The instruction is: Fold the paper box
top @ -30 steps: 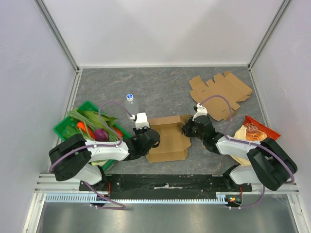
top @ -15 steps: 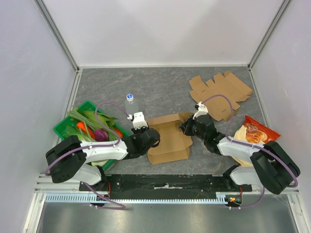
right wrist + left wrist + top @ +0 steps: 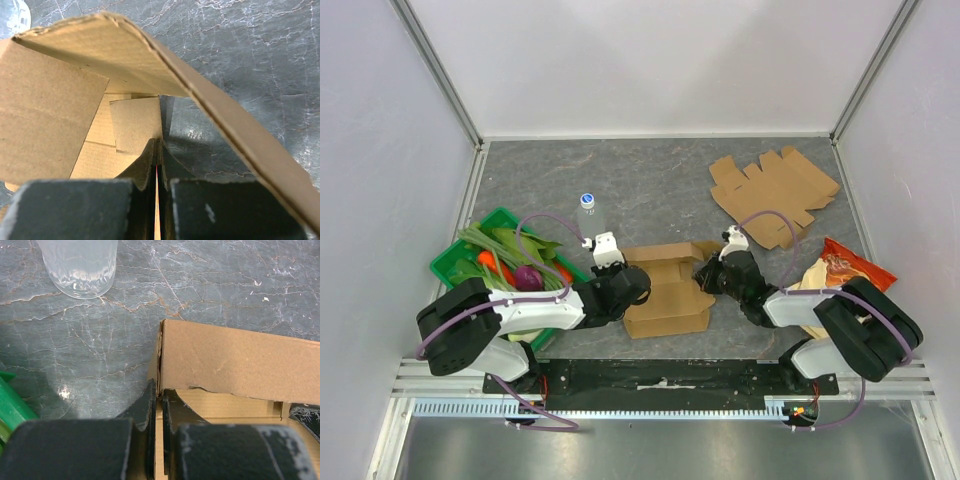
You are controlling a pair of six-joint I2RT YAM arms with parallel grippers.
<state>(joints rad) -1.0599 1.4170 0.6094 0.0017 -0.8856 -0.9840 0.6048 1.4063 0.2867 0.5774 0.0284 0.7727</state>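
With the one half-folded box (image 3: 665,290) at the near middle of the surface (image 3: 650,190), left fingers (image 3: 142,407) pinching its left wall and right fingers (image 3: 142,162) its right flap, the walls seem mid-raising and next need tucking inward; also one flat cardboard sheet (image 3: 775,195), one bottle (image 3: 588,208), one tray (image 3: 445,265), one bag (image 3: 840,275).
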